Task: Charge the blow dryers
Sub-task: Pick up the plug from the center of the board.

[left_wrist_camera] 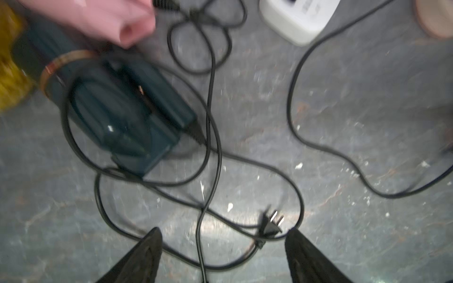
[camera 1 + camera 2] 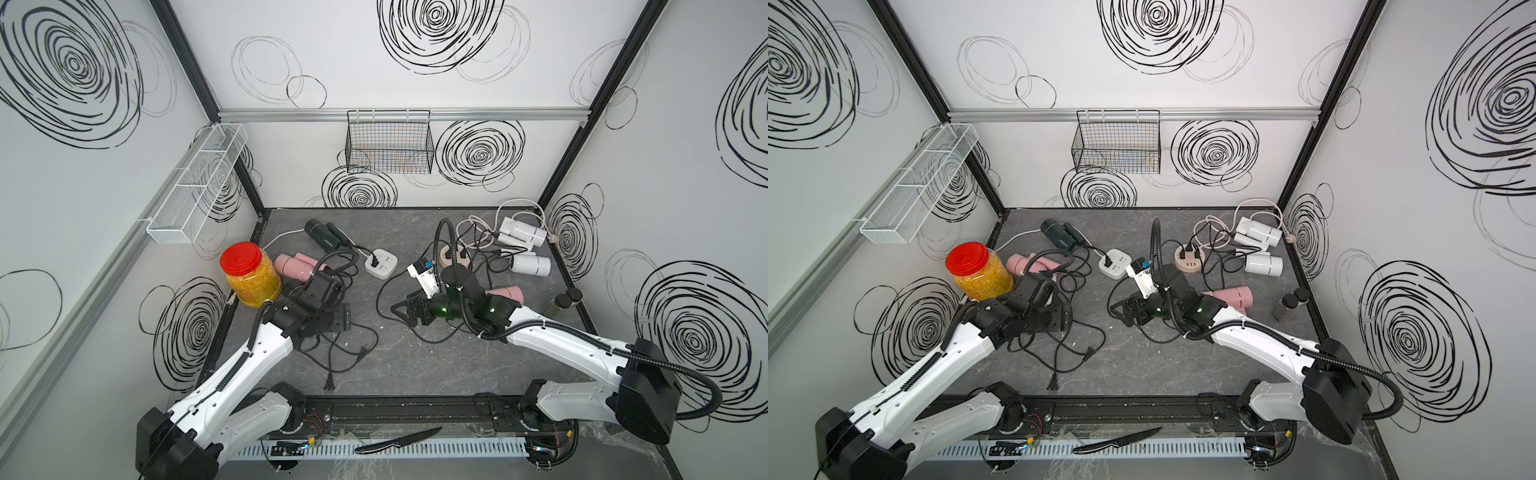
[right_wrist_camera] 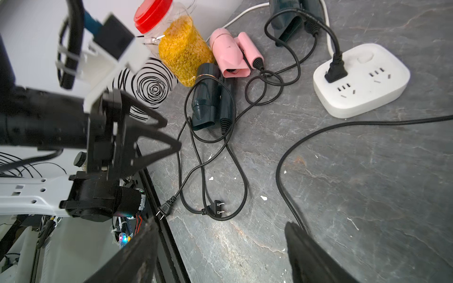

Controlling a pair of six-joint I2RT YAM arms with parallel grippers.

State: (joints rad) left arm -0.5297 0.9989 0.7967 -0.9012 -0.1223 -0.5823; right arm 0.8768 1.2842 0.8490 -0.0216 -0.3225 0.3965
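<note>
Grey tabletop (image 2: 415, 361): left gripper (image 1: 224, 230), jaws apart and empty, hangs by a loose plug (image 1: 270, 224) near the strip (image 2: 381, 266); right gripper (image 3: 220, 223) likewise open, facing it.

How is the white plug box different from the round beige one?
The white square power strip is boxy and white; the round socket hub is a beige disc. The power strip has one black plug in it; the socket hub has at least two. Both lie flat on the grey table among black cords.
</note>
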